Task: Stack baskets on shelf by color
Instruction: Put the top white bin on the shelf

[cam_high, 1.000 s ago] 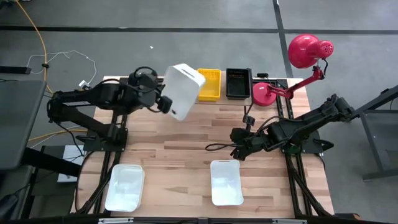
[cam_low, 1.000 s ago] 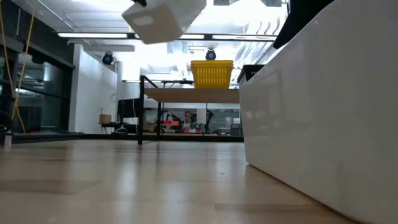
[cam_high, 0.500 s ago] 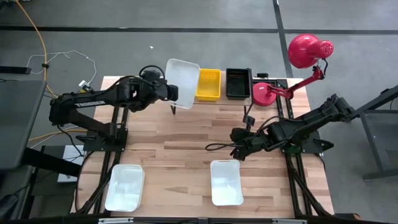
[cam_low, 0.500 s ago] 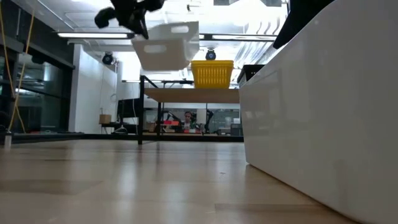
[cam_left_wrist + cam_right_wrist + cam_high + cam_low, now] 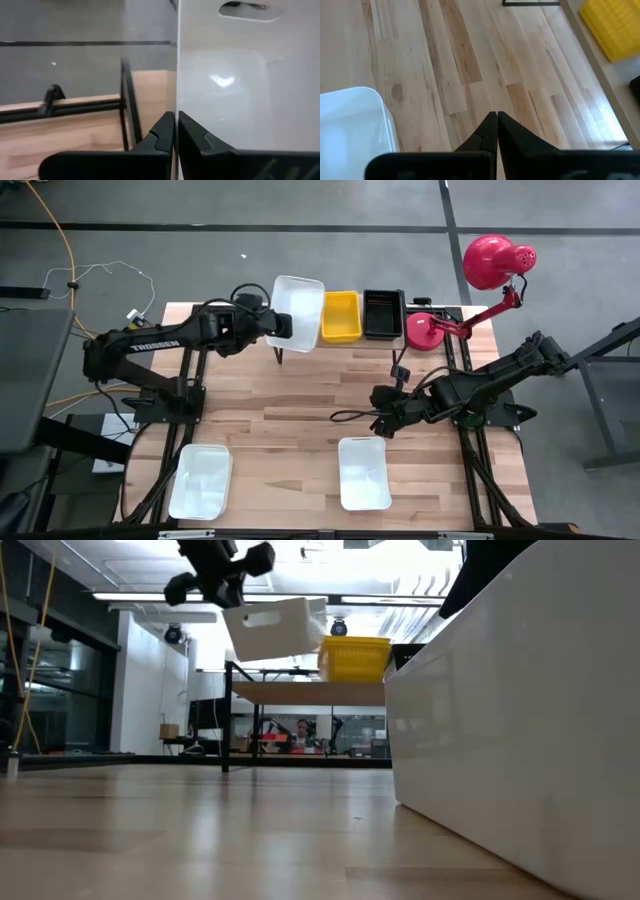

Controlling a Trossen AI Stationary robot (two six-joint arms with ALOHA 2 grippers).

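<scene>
**A:** Why is the white basket (image 5: pixel 295 312) held up like that instead of sitting flat?

**B:** It's gripped by its rim. In the left wrist view the fingers (image 5: pixel 165 134) of the left gripper (image 5: pixel 276 326) are seen pinched tight together with the thin basket wall caught between them, so the basket is hung off that edge. From above it's placed over the left end of the shelf (image 5: pixel 335 343), right beside the yellow basket (image 5: pixel 340 317), with the black basket (image 5: pixel 383 313) further along. Looks like a fresh white stack is being started there, so colours are kept apart.

**A:** Is it down on the shelf yet?

**B:** Can't be told from overhead. The low view settles it: the basket is shown tilted and lifted clear of the shelf top, so it's judged not set down yet.

**A:** And the right arm?

**B:** The right gripper (image 5: pixel 382 423) is parked over the middle of the tabletop (image 5: pixel 300 410), fingers shut on nothing, as seen in its wrist view. Two more white baskets are left near the front edge (image 5: pixel 201 480) and (image 5: pixel 364 472). The second one is blown up huge in the low view and half the scene is blocked by it, which isn't hinted at from above. A red lamp (image 5: pixel 470 285) is stood at the back right corner.
</scene>
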